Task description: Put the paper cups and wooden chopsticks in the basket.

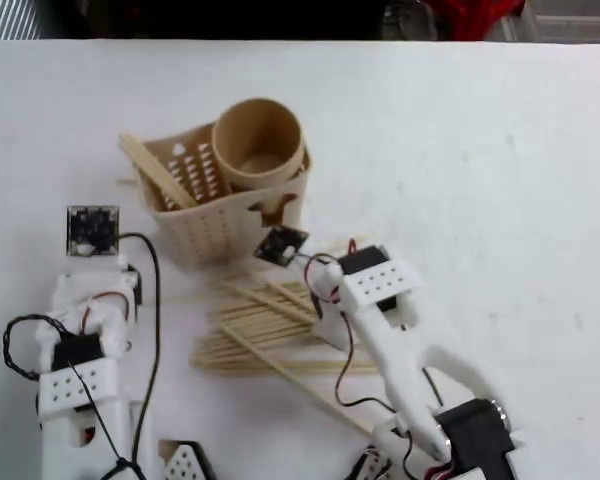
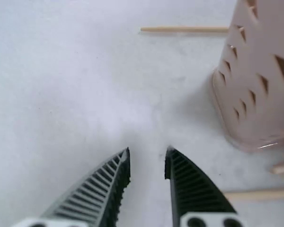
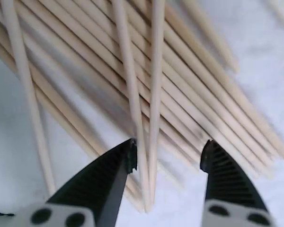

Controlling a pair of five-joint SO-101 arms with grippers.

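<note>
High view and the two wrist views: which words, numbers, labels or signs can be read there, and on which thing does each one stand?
No text can be read.
The basket, the paper cup, the chopsticks and the table bear no print.
The square black board left of the basket in the high view shows only specks, too small to read.

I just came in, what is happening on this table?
A basket stands on the table; a paper cup and a few chopsticks are already inside it. The right hand, open, hangs over the pile of loose chopsticks, gripping nothing. The left hand, also open, is over bare table beside the basket.
</note>
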